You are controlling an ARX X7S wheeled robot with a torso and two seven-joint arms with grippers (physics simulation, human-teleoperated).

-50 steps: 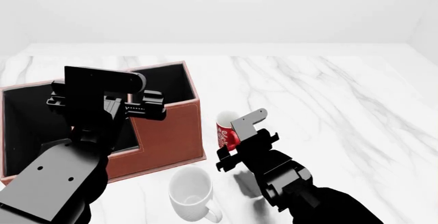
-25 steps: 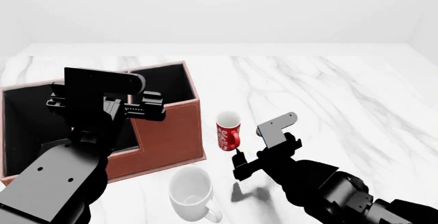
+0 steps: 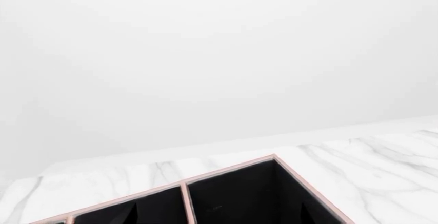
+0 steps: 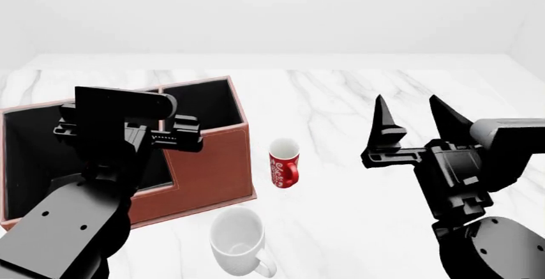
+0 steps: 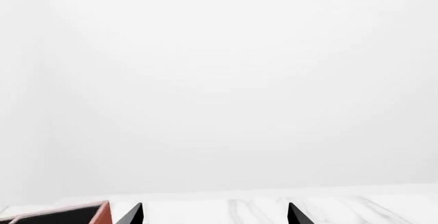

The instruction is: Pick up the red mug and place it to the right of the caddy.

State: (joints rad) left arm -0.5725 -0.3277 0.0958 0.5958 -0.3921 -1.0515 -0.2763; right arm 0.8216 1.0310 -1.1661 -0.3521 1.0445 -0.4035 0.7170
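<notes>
Lots cut off here. The left claw (image 4: 175, 140) is mostly buried behind its own black wrist block in the head view, so I can't tell there if it's spread or pressed together. The left wrist view does help: two dark fingertips set wide apart at the bottom edge, the caddy (image 3: 226, 198) from above, black compartments with a pinkish rim, chopped off at the frame edge, plus marble table and blank wall. The right wrist view is almost all white wall, with two black fingertips (image 5: 133, 215) poking in at the edge and a sliver of caddy corner (image 5: 101, 212).

The right claw (image 4: 413, 114) is the clear one: raised well off the table (image 4: 358, 94), pointing up and away, its two pointed fingers spread wide with nothing between them.

The red mug (image 4: 284, 163) stands upright on the table just right of the caddy's (image 4: 209, 164) front right corner, near it, though I can't tell whether there's a gap. A white mug (image 4: 239, 241) sits closer to the robot, all of it inside the frame, handle included.

Versus a second ago: the right claw was down low right at the red mug, partly covering it. Half a second ago it had backed off to the right, and now it's swung up high and well clear. The mug hasn't budged, and neither has the left arm.
</notes>
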